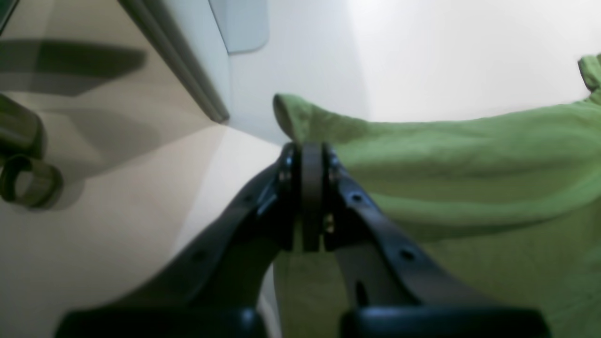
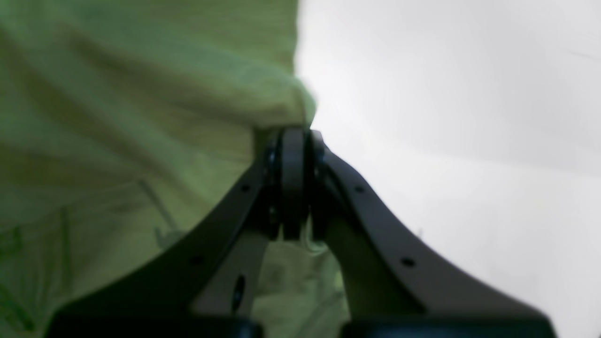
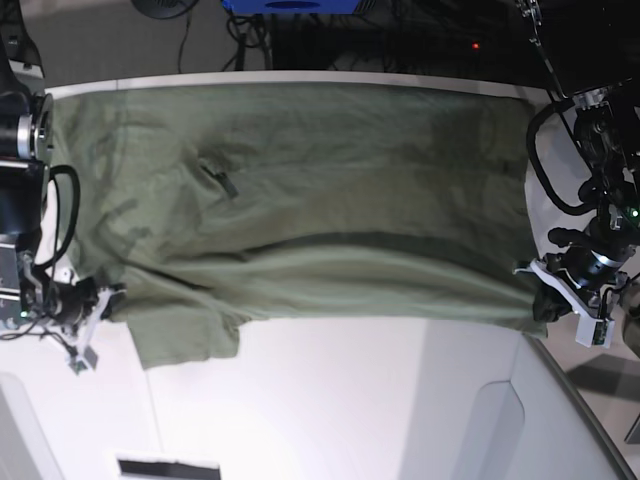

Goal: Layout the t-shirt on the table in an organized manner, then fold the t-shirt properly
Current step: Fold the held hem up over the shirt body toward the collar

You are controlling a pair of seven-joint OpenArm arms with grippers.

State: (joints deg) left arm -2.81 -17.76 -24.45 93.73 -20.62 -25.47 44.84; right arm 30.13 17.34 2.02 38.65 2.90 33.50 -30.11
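The olive-green t-shirt (image 3: 300, 180) lies stretched wide across the far half of the white table (image 3: 350, 400), with a crease running along its length and a sleeve (image 3: 190, 335) sticking out at the near left. At the shirt's near right corner my left gripper (image 3: 537, 298) is shut on the t-shirt; in the left wrist view the left gripper (image 1: 311, 150) pinches a fold of the t-shirt (image 1: 469, 159). My right gripper (image 3: 110, 298) is shut on the near left edge, and the right gripper (image 2: 293, 136) bites the t-shirt (image 2: 141, 117) over the table (image 2: 446, 117).
A grey-white raised panel (image 3: 490, 420) with a dark rim (image 1: 178, 61) sits at the near right of the table. A black strip (image 3: 168, 468) lies at the near edge. Cables and dark equipment (image 3: 400, 35) stand behind the far edge.
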